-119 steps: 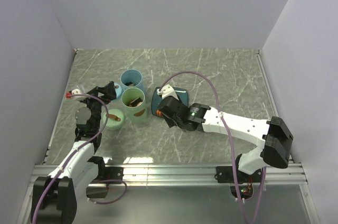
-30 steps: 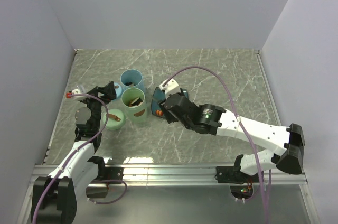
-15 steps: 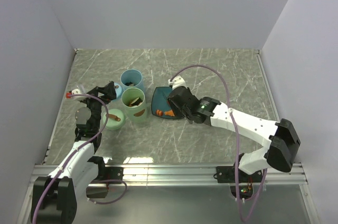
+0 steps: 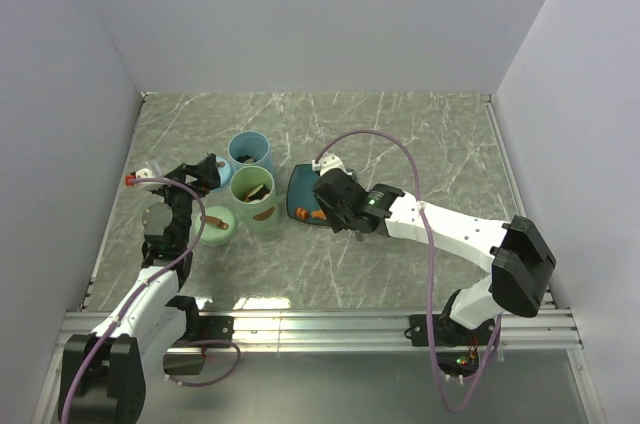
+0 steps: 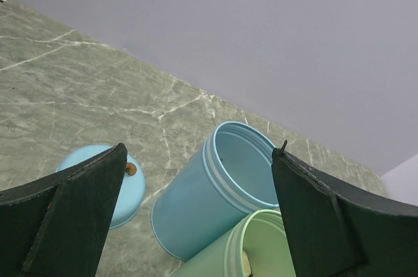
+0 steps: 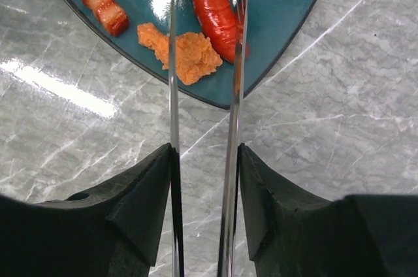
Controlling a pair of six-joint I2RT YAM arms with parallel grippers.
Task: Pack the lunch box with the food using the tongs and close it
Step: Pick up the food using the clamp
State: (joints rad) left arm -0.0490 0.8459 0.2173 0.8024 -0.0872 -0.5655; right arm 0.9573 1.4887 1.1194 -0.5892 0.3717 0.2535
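The right gripper (image 6: pixel 204 153) is pinching the tongs (image 6: pixel 174 94), its two black fingers (image 6: pixel 140 211) pressing from outside on the silver arms, which are running nearly parallel with a narrow gap between them. The tongs are reaching forward over the near edge of the teal plate (image 6: pixel 284 2), where the food is lying: a red sausage (image 6: pixel 210 9), an orange crumbly lump (image 6: pixel 186 53) touching its left side and a red-and-white chunk (image 6: pixel 104 9) further left, apart from both. The right tong arm is crossing the sausage's right edge and the left arm is crossing the lump; whether the metal is touching either piece I cannot tell. In the top view the plate is resting on the marble table (image 4: pixel 420 144) just right of a green tub (image 4: pixel 253 196), with a blue tub (image 4: pixel 250 152) standing behind that one. The left gripper (image 5: pixel 199 159) is hovering with its fingers (image 5: pixel 72 218) spread wide, looking over the blue tub, the green tub's rim and a blue lid (image 5: pixel 130 192) lying flat on the table
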